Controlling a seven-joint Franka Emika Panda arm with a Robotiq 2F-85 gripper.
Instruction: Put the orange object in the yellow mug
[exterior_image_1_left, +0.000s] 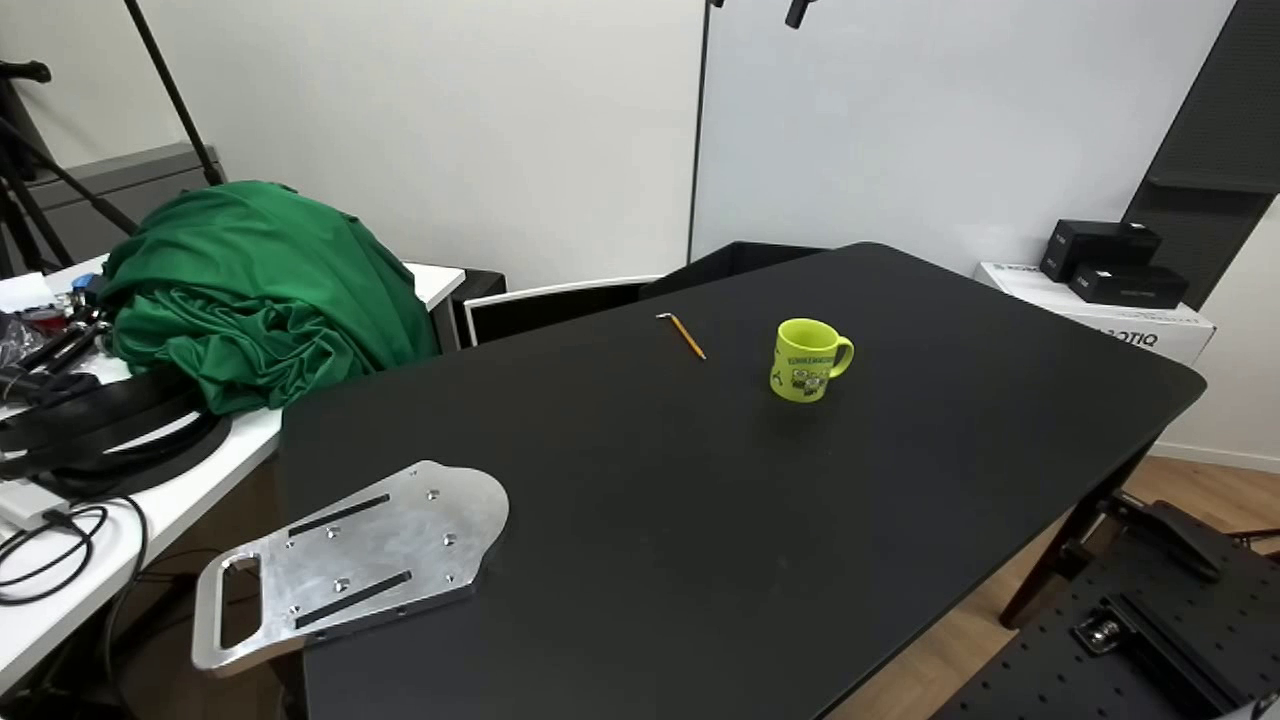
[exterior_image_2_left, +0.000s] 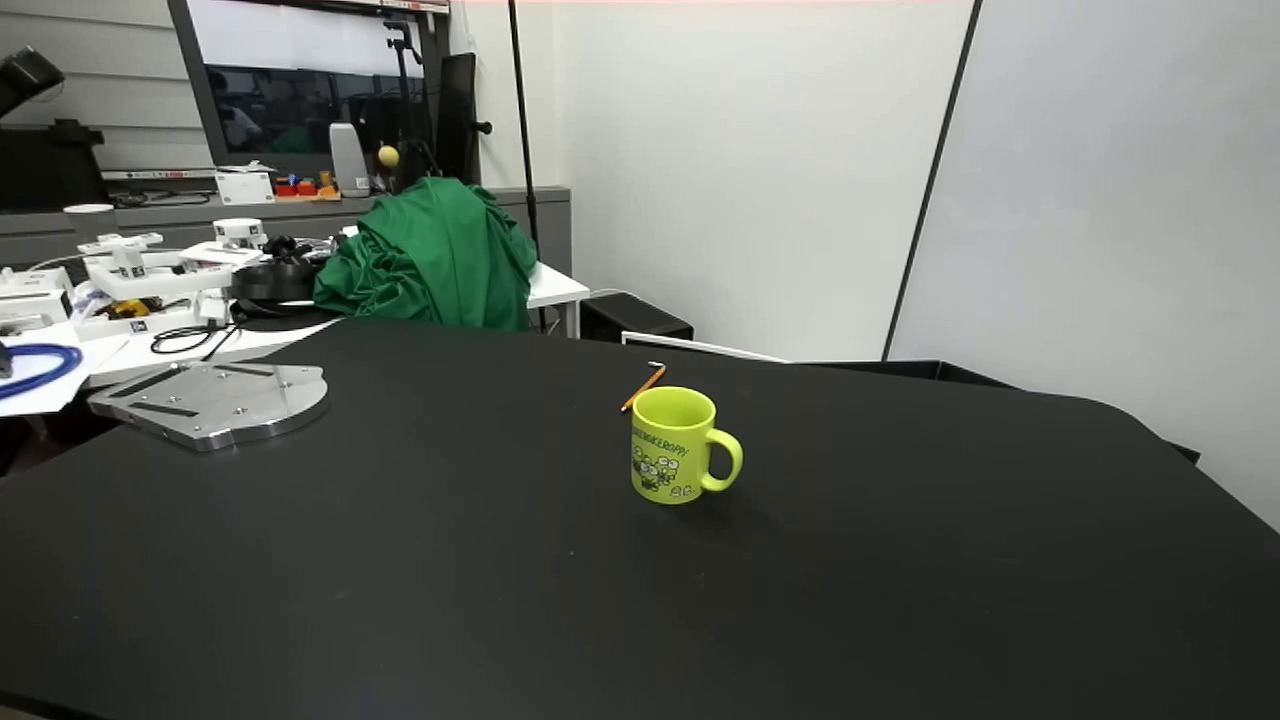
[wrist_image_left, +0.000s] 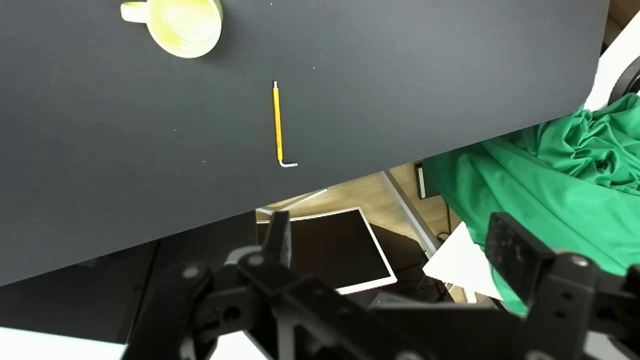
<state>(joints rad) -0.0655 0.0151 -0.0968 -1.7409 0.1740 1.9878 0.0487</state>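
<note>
It looks like a lab: a metal plate on the bench, a blue cord and a board full of holes.

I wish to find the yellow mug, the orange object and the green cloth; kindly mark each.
Yellow mug (exterior_image_1_left: 800, 366), in an exterior view: its printed side wall.
Orange object (wrist_image_left: 278, 124), in the wrist view: middle of its orange shaft.
Green cloth (exterior_image_2_left: 430, 252), in an exterior view: middle of its heap.

A silver metal plate lies on the black table, its handle end jutting past the edge. On a white table sits a heaped green cloth — a black band curves beside it. In an exterior view, black boxes rest on a white carton — beyond the black table.
</note>
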